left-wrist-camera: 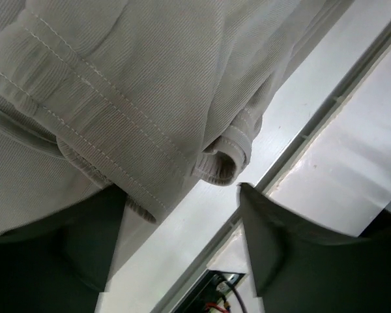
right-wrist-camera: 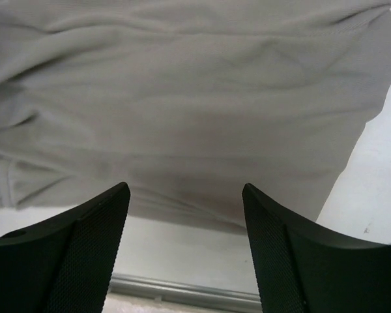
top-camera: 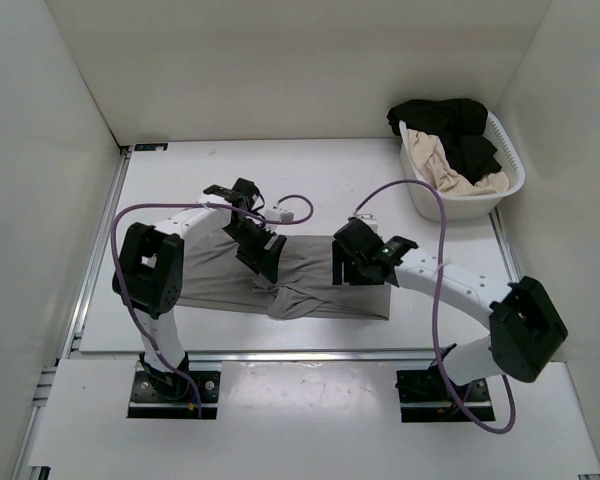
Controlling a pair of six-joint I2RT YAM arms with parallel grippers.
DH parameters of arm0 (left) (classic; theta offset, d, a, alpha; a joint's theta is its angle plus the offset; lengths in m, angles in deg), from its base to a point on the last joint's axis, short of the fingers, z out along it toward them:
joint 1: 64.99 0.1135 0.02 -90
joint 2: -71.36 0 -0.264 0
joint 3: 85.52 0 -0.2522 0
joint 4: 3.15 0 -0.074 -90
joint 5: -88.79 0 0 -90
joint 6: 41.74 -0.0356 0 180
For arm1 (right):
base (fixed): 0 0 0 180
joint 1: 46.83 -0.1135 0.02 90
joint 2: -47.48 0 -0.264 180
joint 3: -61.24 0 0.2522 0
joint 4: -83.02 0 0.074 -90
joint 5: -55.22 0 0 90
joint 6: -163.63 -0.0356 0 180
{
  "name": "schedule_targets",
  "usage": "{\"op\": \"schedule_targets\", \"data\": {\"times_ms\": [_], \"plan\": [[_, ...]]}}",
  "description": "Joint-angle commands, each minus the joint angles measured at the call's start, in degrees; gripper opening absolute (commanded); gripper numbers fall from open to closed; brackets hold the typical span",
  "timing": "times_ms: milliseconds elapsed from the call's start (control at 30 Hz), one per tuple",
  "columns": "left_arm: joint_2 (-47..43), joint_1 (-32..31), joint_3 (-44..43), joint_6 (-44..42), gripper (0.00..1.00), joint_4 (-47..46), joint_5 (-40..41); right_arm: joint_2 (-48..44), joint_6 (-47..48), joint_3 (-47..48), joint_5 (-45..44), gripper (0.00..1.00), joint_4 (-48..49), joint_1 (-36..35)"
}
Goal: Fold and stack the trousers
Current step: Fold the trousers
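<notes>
The grey trousers (top-camera: 300, 275) lie folded into a long band across the front of the white table, with a bunched fold near the middle. My left gripper (top-camera: 263, 262) hangs over their left-middle part, open and empty; in the left wrist view (left-wrist-camera: 182, 195) the stitched waistband and a curled hem (left-wrist-camera: 225, 160) lie just beyond the fingertips. My right gripper (top-camera: 355, 270) hovers over the right part, open and empty; in the right wrist view (right-wrist-camera: 186, 195) the smooth grey fabric (right-wrist-camera: 182, 104) fills the space ahead of the fingertips.
A white laundry basket (top-camera: 505, 185) at the back right holds a black garment (top-camera: 445, 120) and a beige garment (top-camera: 460, 175). White walls close in the table on three sides. A metal rail (top-camera: 280, 352) runs along the table's front edge.
</notes>
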Motion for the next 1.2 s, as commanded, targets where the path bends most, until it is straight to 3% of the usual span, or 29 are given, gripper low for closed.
{"op": "schedule_targets", "data": {"times_ms": [0,100,267,600,733,767,800,1167], "plan": [[0.13,0.33,-1.58,0.13,0.84,0.26,-0.02,3.70,-2.24,3.68,-4.07,0.77,-4.32,0.29],[0.93,1.02,-2.99,2.33,1.00,-2.90,3.60,1.52,-6.89,1.23,-5.48,0.78,-4.33,0.29],[2.68,0.25,-6.32,2.95,1.00,-5.03,3.35,-4.55,-10.87,-8.44,-4.43,0.78,-0.65,3.10],[11.99,-0.99,-10.19,2.95,0.98,-6.78,-0.69,-4.30,-12.79,-12.41,-4.43,0.75,-0.64,6.89],[12.00,-0.99,-10.80,2.95,0.46,-6.78,-1.83,-4.81,-14.03,-14.68,-4.43,0.73,0.15,10.04],[12.00,-0.99,-10.81,2.95,0.23,-6.26,-2.97,-4.82,-14.03,-15.74,-4.43,0.73,0.15,11.01],[12.00,-0.99,-11.42,2.95,0.14,-5.73,-2.98,-4.82,-14.03,-15.75,-3.47,0.73,0.94,11.02],[3.57,-0.99,-18.28,3.48,0.14,-2.30,-0.26,-2.53,-14.56,-17.68,-2.32,0.71,2.18,12.34]]}}
